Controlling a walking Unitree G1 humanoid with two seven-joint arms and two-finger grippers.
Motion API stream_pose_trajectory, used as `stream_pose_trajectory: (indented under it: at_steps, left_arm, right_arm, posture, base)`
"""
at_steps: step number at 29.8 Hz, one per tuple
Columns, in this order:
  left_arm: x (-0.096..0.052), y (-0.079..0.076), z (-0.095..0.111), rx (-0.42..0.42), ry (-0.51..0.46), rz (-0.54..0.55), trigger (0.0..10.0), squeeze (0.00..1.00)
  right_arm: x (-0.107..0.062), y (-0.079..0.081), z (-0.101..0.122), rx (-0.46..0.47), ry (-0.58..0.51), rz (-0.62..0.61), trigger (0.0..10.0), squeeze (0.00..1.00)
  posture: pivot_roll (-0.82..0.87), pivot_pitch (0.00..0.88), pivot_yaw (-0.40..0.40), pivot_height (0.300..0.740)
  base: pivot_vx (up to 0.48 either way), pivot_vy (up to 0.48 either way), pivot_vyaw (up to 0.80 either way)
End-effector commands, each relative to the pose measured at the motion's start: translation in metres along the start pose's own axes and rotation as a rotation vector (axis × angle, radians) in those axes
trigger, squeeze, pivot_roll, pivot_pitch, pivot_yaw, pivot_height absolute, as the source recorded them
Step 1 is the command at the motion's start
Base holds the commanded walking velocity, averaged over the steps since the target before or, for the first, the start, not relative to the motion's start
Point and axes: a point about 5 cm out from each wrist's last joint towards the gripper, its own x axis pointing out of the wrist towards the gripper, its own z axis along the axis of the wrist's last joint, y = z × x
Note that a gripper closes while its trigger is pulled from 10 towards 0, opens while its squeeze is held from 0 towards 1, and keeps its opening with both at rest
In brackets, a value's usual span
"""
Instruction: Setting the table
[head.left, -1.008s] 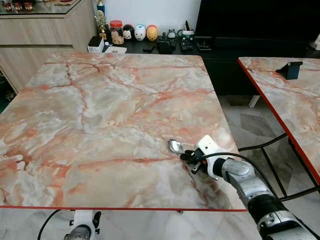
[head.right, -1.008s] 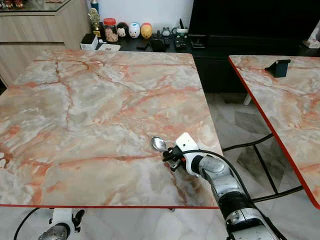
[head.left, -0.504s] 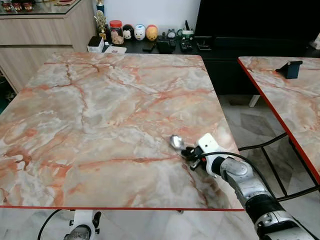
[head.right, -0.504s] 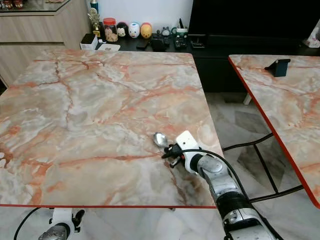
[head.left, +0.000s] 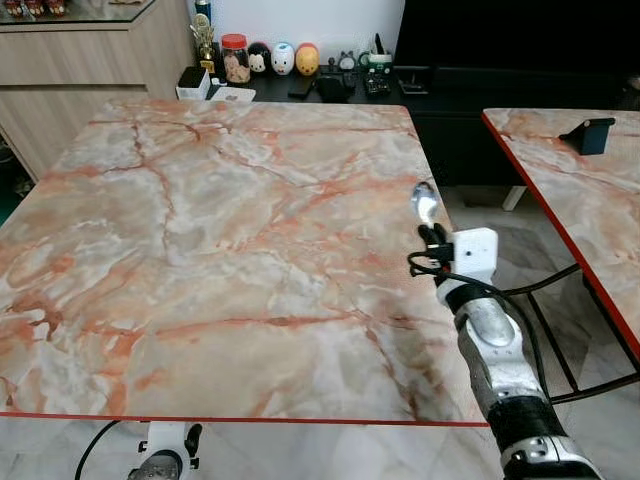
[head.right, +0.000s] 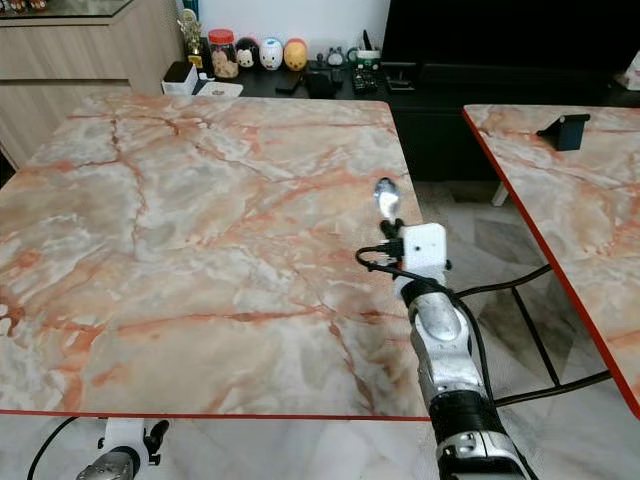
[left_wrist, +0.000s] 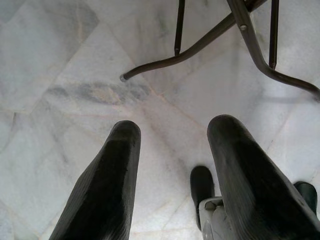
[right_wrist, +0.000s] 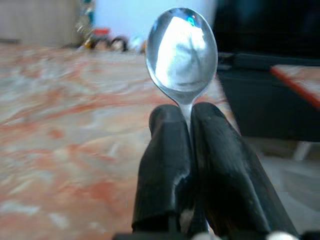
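**Left eye view: spoon raised at the right edge of the marble surface**

Left eye view: the right end effector (head.left: 432, 236) sits right of centre in the frame, its black fingers pinched on the handle of a metal spoon (head.left: 424, 203). The spoon's bowl points up toward the top of the frame, over the right edge of the marble surface (head.left: 200, 230). A second marble surface (head.left: 590, 220) lies at the far right of the frame. Along the top, a dark low cabinet (head.left: 330, 88) carries a jar and small figurines.

Right eye view: the same scene, with the spoon above the silver right arm (head.right: 445, 350) near the frame's centre.

Left wrist view: the left end effector (left_wrist: 172, 165) has its two black fingers spread apart, holding nothing, over a pale tiled floor (left_wrist: 60, 75); metal legs (left_wrist: 240, 40) cross the upper right of the frame.

Right wrist view: both fingers (right_wrist: 165, 165) are closed against the spoon's neck, with its shiny bowl at upper centre.
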Motion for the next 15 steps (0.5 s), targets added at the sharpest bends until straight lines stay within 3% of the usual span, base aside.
stream_pose_trajectory:
  at_steps: [1, 15]
  left_arm:
    - [-0.001, 0.002, -0.002, -0.002, -0.006, 0.003, 10.0, 0.00]
    - [-0.003, 0.003, -0.009, 0.004, 0.008, -0.001, 10.0, 0.00]
  right_arm:
    - [-0.002, -0.002, 0.007, 0.028, -0.051, -0.048, 10.0, 0.00]
    - [-0.008, 0.008, 0.010, 0.010, -0.098, -0.092, 10.0, 0.00]
  posture:
    - [0.00, 0.016, -0.032, 0.740]
    - [0.00, 0.000, -0.043, 0.740]
  base:
    - [0.000, 0.000, 0.00]
    - [0.000, 0.000, 0.00]
